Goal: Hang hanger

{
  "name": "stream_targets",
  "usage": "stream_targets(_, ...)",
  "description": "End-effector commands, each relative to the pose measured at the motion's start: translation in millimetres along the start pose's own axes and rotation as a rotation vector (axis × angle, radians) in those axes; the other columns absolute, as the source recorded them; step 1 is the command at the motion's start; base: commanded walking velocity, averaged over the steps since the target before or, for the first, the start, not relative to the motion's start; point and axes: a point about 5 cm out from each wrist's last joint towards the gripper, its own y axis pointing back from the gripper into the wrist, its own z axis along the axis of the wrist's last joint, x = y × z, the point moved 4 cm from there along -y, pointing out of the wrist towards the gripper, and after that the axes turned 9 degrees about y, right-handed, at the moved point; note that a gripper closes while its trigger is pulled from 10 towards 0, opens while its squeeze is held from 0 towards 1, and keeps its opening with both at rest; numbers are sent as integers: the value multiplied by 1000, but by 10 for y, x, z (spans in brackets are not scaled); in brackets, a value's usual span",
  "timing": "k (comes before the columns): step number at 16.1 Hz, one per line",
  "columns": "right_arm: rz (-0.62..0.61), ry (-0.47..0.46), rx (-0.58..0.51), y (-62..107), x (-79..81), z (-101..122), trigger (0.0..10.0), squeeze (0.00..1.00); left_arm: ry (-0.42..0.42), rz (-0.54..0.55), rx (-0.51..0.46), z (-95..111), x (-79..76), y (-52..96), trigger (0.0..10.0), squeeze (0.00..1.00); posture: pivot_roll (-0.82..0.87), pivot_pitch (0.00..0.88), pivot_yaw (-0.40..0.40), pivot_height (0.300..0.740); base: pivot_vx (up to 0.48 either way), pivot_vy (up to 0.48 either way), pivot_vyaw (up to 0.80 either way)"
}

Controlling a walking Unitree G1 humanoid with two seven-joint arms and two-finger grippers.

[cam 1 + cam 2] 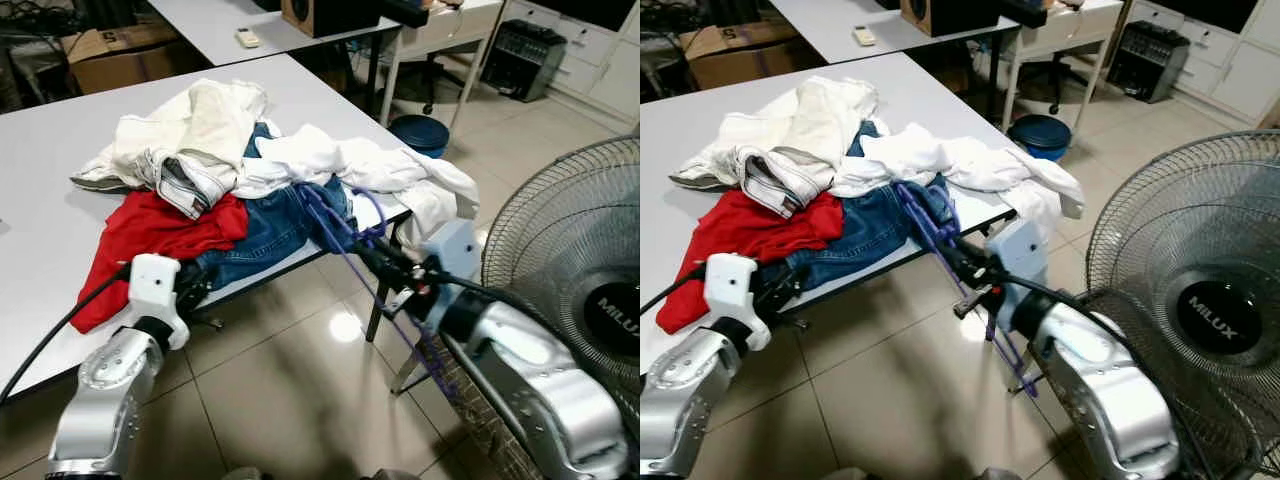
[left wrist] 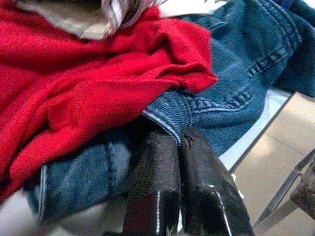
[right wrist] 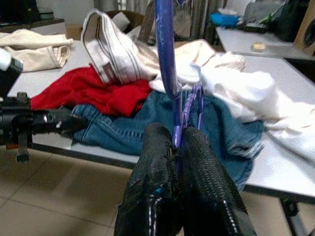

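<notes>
Reaching tableward, right gripper point(image 3: 178, 147) clamps purple hanger point(image 3: 166, 59); left gripper point(image 2: 179, 142) closed against jeans point(image 2: 231, 83).

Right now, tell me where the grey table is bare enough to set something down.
The grey table is bare on the robot's left of the clothes and beyond the cream garment. The near edge is crowded: red shirt, blue jeans, white cloth.

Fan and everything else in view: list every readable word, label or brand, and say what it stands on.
"MILUX": on the hub of the fan, white letters on black; in the left eye view it is cut off at the frame edge.
Remote on the far table: any markings too small to read.
Clothes and cardboard box: no legible text.
</notes>
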Motion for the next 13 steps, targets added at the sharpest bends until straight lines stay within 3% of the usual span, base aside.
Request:
stream_targets(1,-2,0,-4,-25,-11,36,10000,0,2,10,4,34,13,24,0,0,-94,50,19,740,0,0,0)
stream_targets(5,10,24,-23,128,-69,1,10000,0,71,-285,-67,201,-512,3,0,0,-79,0,33,740,0,0,0)
stream_targets(6,-56,32,-10,140,-180,-32,10000,0,84,-343,-131,432,-588,-10,0,0,-81,0,54,740,0,0,0)
stream_targets(8,-212,28,-14,134,-435,-50,10000,0,117,-227,-272,924,-374,-221,0,0,-70,0,27,740,0,0,0)
stream_targets(9,-270,27,-2,130,-533,-68,10000,0,116,-223,-308,1087,-348,-299,0,0,-70,0,28,740,0,0,0)
stream_targets(12,-371,57,49,172,-772,-178,10000,0,14,-141,-302,1393,-293,-779,0,0,-81,0,20,740,0,0,0)
stream_targets(13,-385,66,35,176,-816,-152,10000,0,-25,-145,-333,1634,-351,-934,0,0,-87,0,23,740,0,0,0)
